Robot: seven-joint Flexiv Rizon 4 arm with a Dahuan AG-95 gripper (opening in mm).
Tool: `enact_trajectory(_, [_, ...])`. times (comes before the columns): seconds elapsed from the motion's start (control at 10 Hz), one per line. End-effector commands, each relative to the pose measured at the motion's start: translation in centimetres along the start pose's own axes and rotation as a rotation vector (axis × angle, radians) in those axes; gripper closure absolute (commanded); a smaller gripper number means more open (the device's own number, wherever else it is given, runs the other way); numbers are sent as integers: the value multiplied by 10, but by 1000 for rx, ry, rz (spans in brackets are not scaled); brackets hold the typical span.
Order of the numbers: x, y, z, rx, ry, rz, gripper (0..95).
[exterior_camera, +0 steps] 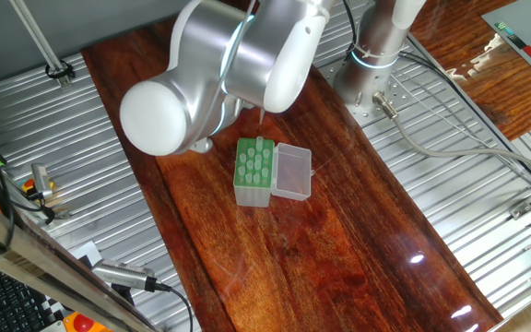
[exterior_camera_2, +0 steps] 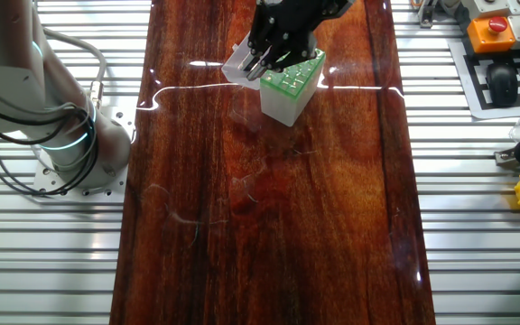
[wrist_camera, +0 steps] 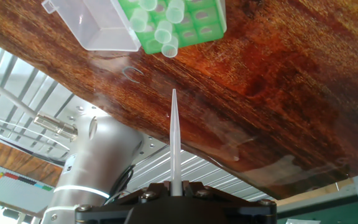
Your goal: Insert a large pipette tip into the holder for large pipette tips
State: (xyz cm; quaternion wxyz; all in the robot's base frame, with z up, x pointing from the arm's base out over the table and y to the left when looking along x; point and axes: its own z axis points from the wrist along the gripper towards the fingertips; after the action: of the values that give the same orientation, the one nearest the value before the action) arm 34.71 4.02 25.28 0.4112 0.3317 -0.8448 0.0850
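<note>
The large pipette tip [wrist_camera: 174, 140] is a thin translucent whitish cone held between my black jaws, its point aimed up the hand view toward the holder. My gripper [wrist_camera: 175, 188] is shut on its wide end. The holder [exterior_camera: 253, 170] is a pale green rack box with several tips standing in its holes and its clear lid [exterior_camera: 292, 171] folded open beside it. In the hand view the holder [wrist_camera: 194, 22] sits at the top, just beyond the tip's point. In the other fixed view my gripper [exterior_camera_2: 262, 69] hovers at the holder's [exterior_camera_2: 292, 86] left edge.
My silver arm [exterior_camera: 219, 69] hangs over the wooden table [exterior_camera: 321, 249] behind the holder. The robot base [exterior_camera_2: 57, 135] stands at the table's side. Ribbed metal surfaces flank the wood. A control box [exterior_camera_2: 499, 27] and keyboard lie at the far right.
</note>
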Motion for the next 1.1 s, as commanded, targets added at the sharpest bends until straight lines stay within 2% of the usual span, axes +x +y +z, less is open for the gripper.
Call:
enact_trajectory(0.1, [-2, 2, -1, -1, 1, 3, 950])
enact_trajectory(0.5, [-3, 4, -1, -2, -4, 0, 950])
enact_trajectory(1.1, [6, -3, -3, 10, -38, 0, 950])
